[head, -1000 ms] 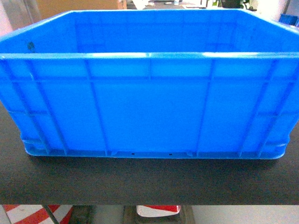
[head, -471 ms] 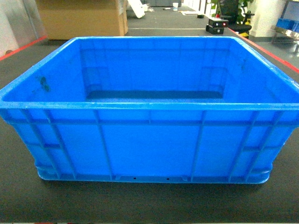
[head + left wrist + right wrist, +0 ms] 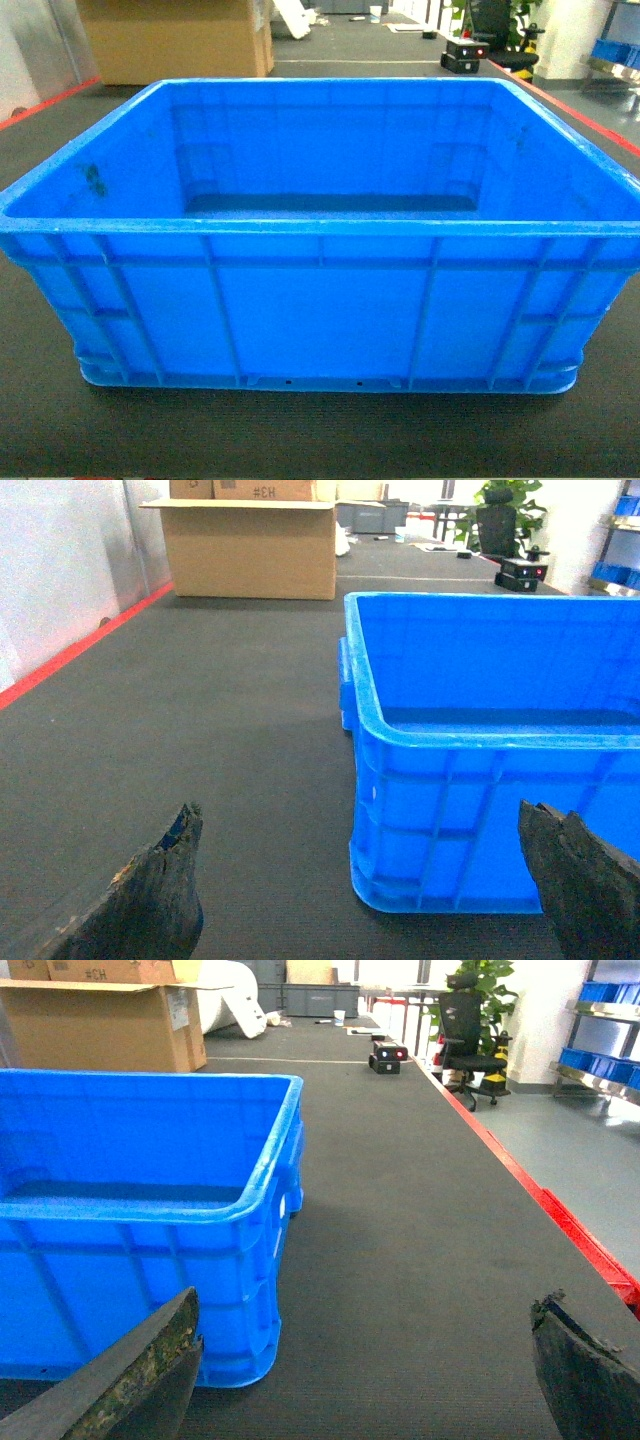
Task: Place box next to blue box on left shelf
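Observation:
The box [image 3: 320, 300], a large bright-blue ribbed crate, stands empty on a dark ribbed surface and fills most of the head view. In the left wrist view my left gripper [image 3: 360, 818] is open, low and just short of the box's [image 3: 470, 780] near left corner. Its fingers [image 3: 160, 890] straddle that corner without touching it. In the right wrist view my right gripper [image 3: 367, 1302] is open beside the box's [image 3: 140, 1220] near right corner, holding nothing. Neither gripper shows in the head view. The left shelf and its blue box are out of view.
A big cardboard carton [image 3: 250, 545] stands far back on the left. Red lines [image 3: 560, 1220] edge the dark surface on both sides. An office chair with a plant [image 3: 470, 1040] and a rack of small blue bins [image 3: 605, 1060] stand far right.
A second ago the head view sat lower and closer, level with the box's front wall. It has since risen and now looks down into the box. The box has not moved.

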Motion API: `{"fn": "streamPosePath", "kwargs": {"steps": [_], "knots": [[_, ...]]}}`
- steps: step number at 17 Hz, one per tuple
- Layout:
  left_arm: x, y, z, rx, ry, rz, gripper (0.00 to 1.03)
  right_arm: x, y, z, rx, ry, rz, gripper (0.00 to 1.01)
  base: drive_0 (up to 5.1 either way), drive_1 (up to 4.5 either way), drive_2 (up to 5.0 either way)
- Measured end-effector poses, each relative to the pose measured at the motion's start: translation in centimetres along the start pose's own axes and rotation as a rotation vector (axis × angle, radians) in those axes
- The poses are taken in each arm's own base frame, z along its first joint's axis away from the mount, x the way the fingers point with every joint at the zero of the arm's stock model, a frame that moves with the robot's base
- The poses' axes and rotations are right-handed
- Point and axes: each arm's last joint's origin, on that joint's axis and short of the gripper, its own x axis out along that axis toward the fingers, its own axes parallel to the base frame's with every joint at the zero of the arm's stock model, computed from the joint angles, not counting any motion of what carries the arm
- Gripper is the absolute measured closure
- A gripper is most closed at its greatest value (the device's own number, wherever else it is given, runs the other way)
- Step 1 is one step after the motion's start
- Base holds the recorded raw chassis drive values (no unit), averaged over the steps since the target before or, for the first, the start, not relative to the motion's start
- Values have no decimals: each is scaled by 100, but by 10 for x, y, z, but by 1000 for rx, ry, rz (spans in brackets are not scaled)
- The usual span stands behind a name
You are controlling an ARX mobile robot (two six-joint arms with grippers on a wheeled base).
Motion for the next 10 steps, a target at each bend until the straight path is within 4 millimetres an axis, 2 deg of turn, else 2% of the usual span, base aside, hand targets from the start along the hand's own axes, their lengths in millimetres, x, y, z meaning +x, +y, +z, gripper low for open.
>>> {"fn": "streamPosePath", "kwargs": {"steps": [10], "knots": [[0, 0, 0, 0, 0, 0, 5, 0, 0, 0, 0, 0, 0, 3, 0, 0, 0]]}}
